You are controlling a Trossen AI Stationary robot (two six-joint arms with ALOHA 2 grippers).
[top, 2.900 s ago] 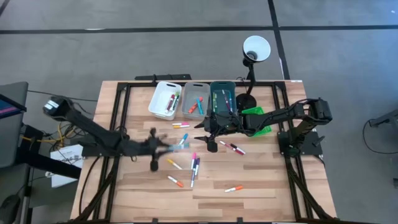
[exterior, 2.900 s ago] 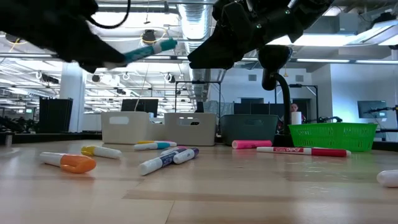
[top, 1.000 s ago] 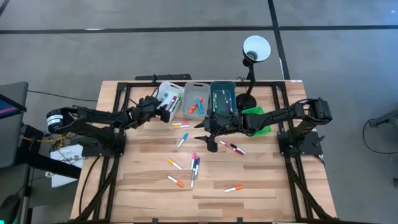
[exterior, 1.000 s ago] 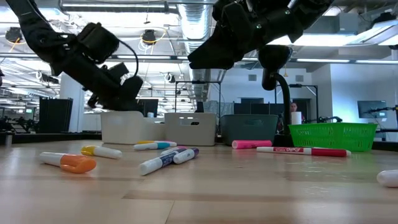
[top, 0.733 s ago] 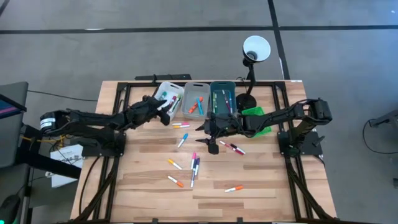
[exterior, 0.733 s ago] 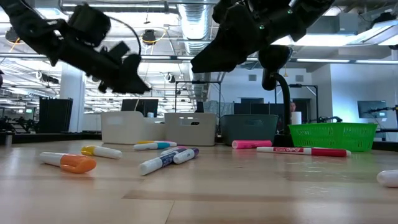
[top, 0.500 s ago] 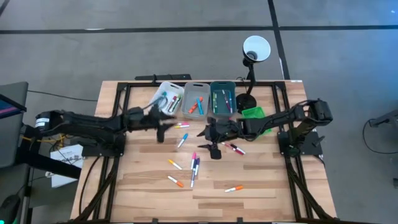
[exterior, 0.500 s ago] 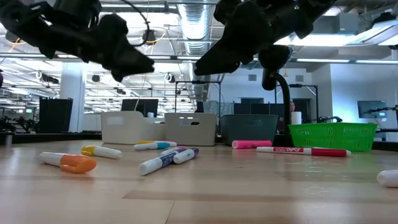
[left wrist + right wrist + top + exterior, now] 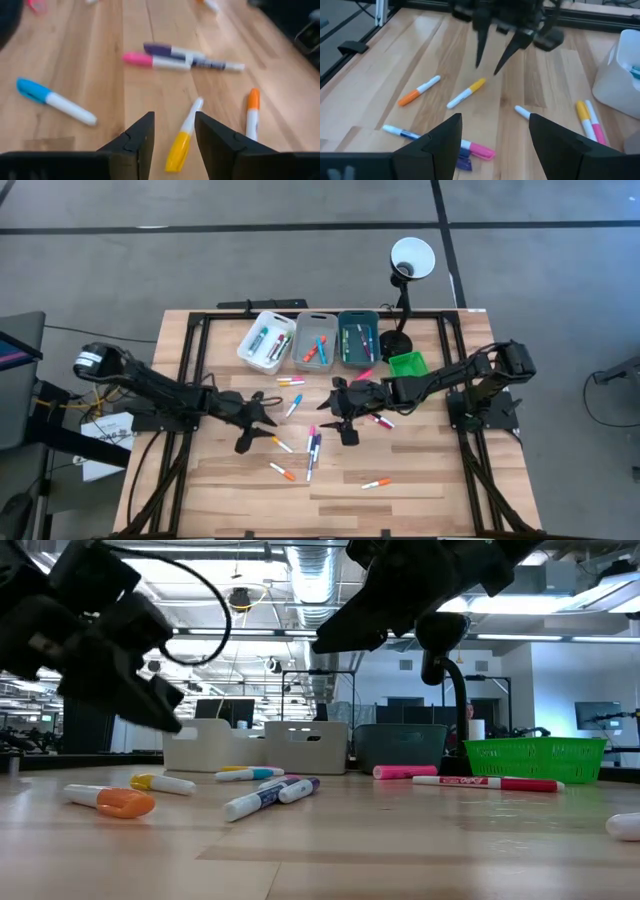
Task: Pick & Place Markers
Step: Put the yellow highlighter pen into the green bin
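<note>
Loose markers lie flat on the wooden table: a yellow-and-white one [image 9: 280, 444], a pink and a purple pair [image 9: 313, 444], a blue one [image 9: 292, 406], orange ones [image 9: 283, 471]. My left gripper [image 9: 266, 423] hovers open left of centre. The yellow marker [image 9: 182, 137] lies just ahead of its fingers, untouched. My right gripper [image 9: 338, 413] hangs open above the table's middle, over the pink and purple pair [image 9: 467, 150]. In the right wrist view my left gripper [image 9: 495, 47] shows with its fingers spread, pointing down.
Along the far edge stand a white bin [image 9: 267, 341], a grey bin [image 9: 316, 340] and a teal bin [image 9: 358, 337], each with markers inside, and a green basket [image 9: 407, 364]. A lamp [image 9: 410, 258] stands behind them. More markers lie near the bins [image 9: 290, 381] and at the right [image 9: 375, 418].
My left gripper has swung from over the white bin toward the table's near edge and sunk lower, rolling its wrist, and now hangs by the yellow marker. My right gripper has drifted a little toward the near edge. No marker on the table has moved.
</note>
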